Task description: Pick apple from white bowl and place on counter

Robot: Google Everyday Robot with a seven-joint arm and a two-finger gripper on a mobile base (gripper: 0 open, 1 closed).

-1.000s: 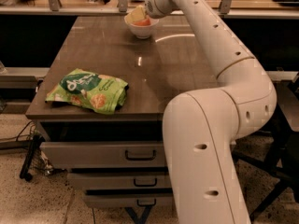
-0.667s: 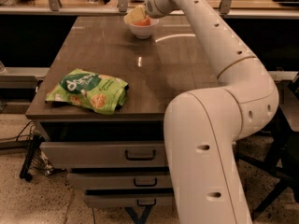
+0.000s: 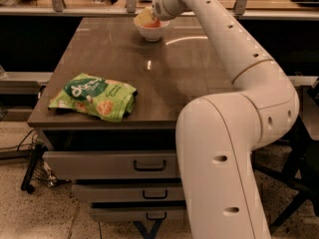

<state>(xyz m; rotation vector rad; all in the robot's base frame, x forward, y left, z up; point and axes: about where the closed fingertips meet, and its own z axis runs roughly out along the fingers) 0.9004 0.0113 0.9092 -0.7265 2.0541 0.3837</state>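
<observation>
The white bowl (image 3: pixel 151 31) stands at the far edge of the counter (image 3: pixel 164 73). The apple (image 3: pixel 153 23) shows only as a small orange-red patch inside the bowl, mostly hidden. My gripper (image 3: pixel 146 18) reaches down into the bowl from the upper right, right over the apple. A pale finger (image 3: pixel 143 17) shows at the bowl's left rim. My white arm runs from the lower right up across the counter to the bowl.
A green snack bag (image 3: pixel 94 96) lies on the counter's front left. Three grey drawers (image 3: pixel 149 166) with dark handles sit below. A rail and shelf run behind the counter. A dark cart base (image 3: pixel 32 168) stands on the floor at left.
The gripper has partly closed; it stays in the bowl over the apple.
</observation>
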